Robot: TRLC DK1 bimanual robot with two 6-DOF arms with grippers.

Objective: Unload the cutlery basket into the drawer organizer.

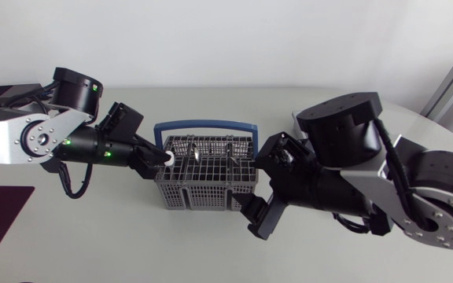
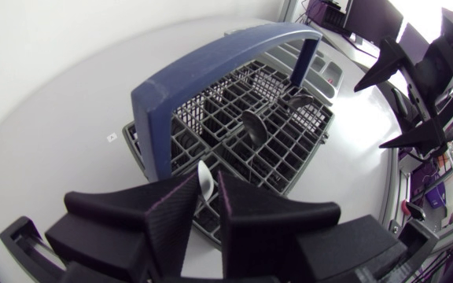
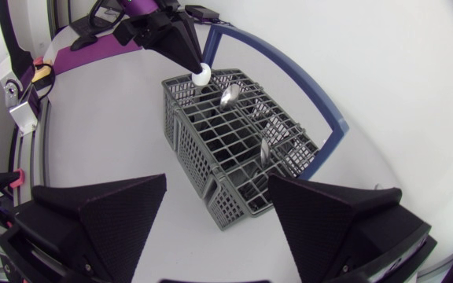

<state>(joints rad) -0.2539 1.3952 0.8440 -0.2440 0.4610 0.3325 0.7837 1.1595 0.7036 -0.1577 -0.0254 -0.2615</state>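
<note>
On the bench (image 1: 211, 255), about centre, you have the cutlery basket (image 1: 203, 196). From 9 o'clock your left arm (image 1: 77, 143) leans over its rim, jaws parted around a white utensil (image 1: 168, 158). At 4 o'clock your right arm (image 1: 344, 181) angles down, jaws released, just beside the basket's corner.

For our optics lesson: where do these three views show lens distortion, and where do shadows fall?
Head view: little bending; soft shadows on the table under the right arm and cutlery basket. Left wrist view: fisheye curves the table's far edge and enlarges the left gripper parted around a white utensil. Right wrist view: the right gripper's open fingers loom large.
</note>
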